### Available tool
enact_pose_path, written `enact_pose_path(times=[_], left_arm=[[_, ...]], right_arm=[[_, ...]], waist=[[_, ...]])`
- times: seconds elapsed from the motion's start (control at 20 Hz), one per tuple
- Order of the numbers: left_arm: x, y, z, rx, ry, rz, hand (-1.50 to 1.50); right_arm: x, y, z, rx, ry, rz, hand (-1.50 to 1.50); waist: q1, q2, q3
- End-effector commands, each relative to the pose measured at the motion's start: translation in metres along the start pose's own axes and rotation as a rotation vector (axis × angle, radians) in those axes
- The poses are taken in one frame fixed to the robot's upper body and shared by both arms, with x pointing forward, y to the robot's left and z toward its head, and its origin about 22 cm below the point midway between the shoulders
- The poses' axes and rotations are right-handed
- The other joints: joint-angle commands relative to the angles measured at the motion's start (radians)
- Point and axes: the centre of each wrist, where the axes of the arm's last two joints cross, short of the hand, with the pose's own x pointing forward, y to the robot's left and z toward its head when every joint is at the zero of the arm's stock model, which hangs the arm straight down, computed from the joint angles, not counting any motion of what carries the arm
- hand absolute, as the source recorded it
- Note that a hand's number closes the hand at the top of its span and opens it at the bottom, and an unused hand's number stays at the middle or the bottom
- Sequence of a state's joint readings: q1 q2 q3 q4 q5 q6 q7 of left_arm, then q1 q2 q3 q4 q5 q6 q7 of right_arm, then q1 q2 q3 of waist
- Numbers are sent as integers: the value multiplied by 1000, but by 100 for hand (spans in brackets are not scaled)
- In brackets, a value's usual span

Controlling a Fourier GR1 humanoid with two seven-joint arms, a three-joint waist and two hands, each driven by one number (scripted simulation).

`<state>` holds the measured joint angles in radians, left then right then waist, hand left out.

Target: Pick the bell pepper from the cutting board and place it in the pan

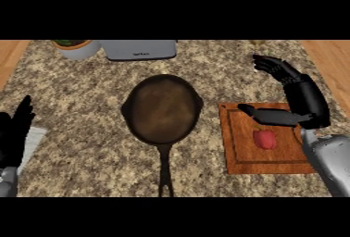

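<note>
A small red bell pepper (265, 139) is seen lying on the brown wooden cutting board (239, 157), right of the dark round iron pan (162, 109). The right hand (301, 99) is held above the board, fingers spread wide, nothing gripped. The left hand (15, 134) is rested at the left edge, fingers straight.

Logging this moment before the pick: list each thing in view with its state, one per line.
bell pepper: lying on the board, not held
cutting board: flat on the counter, right of the pan
pan: empty, handle toward the robot
right hand: open, above the board, thumb beyond the pepper
left hand: open, resting at the left edge, fingers up
plant pot: upright at the back
toaster: at the back, slots unseen
</note>
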<state>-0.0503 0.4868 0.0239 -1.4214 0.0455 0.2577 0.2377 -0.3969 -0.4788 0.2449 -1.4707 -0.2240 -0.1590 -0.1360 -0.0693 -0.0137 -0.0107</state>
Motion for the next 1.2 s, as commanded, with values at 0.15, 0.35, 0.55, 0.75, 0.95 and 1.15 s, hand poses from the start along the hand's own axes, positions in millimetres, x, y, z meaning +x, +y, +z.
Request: enact_pose_path(times=[0.15, 0.35, 0.55, 0.75, 0.95, 1.15], left_arm=[[-18, -7, -2, -67, 86, 19, 0], [-11, -14, 0, -107, 60, 10, 0], [-20, -3, -6, -82, 75, -13, 0], [-14, -1, -1, -91, 55, -14, 0], [-12, -9, -7, -90, 59, -21, 0], [-1, -14, -13, -120, 43, -4, 0]], right_arm=[[-64, -33, 100, -345, -112, 79, -150], [-57, -63, 132, -217, -167, 168, -150], [-15, -58, 143, -125, -87, 348, -150], [26, -81, 120, -70, 48, 589, -150], [46, -80, 111, 61, 191, 833, -150], [66, -62, 92, 132, 346, 980, -150]], waist=[[30, 15, 13], [54, 12, 11], [42, 10, 9], [52, 8, 5], [59, 13, 2], [91, 19, 3]])
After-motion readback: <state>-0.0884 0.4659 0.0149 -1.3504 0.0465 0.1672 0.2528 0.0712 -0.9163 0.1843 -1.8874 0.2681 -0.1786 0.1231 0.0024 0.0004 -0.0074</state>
